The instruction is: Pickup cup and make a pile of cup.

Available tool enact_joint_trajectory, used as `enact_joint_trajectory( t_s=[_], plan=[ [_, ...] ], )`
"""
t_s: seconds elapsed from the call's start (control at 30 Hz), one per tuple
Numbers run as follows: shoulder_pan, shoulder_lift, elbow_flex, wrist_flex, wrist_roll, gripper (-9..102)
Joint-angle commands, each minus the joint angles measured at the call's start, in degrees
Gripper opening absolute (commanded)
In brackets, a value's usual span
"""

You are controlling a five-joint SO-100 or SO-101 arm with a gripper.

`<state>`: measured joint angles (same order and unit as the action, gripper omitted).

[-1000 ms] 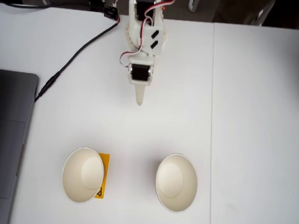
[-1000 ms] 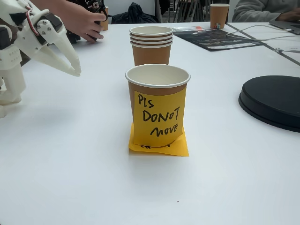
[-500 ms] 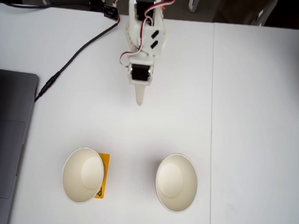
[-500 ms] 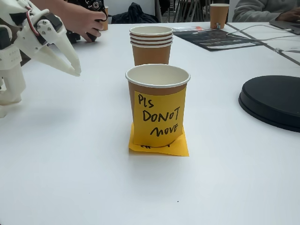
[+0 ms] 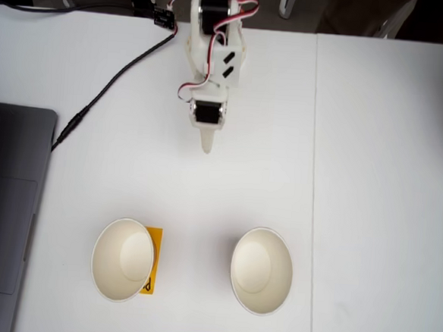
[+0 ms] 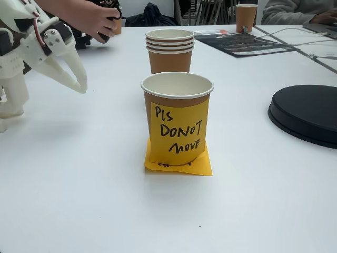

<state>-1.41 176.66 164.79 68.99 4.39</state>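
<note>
- Fixed view from above: two cups stand apart on the table (image 5: 375, 146), left cup (image 5: 123, 259) on a note (image 5: 152, 260), right cup (image 5: 261, 271) bare.
- Claw (image 5: 206, 146) hovers well short, seemingly clenched and empty (reach barely begun).
- Next: open, descend on the right cup's rim.

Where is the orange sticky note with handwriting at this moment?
In a fixed view from above, the orange sticky note peeks out at the right edge of the left paper cup; in the low fixed view it is stuck on the nearest cup's front.
</note>
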Motion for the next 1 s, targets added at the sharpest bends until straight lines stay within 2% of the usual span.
enact_joint_trajectory(
  t_s=[0.0, 0.7, 0.8, 0.97],
  plan=[
    [0.79, -6.94, -10.11, -1.49, 0.44, -7],
    [10.11, -42.98, -45.53, -0.53, 0.35, -6],
    [11.34, -46.14, -49.83, -0.53, 0.26, -1],
    [14.06, -48.87, -54.14, -0.53, 0.26, 13]
  ],
)
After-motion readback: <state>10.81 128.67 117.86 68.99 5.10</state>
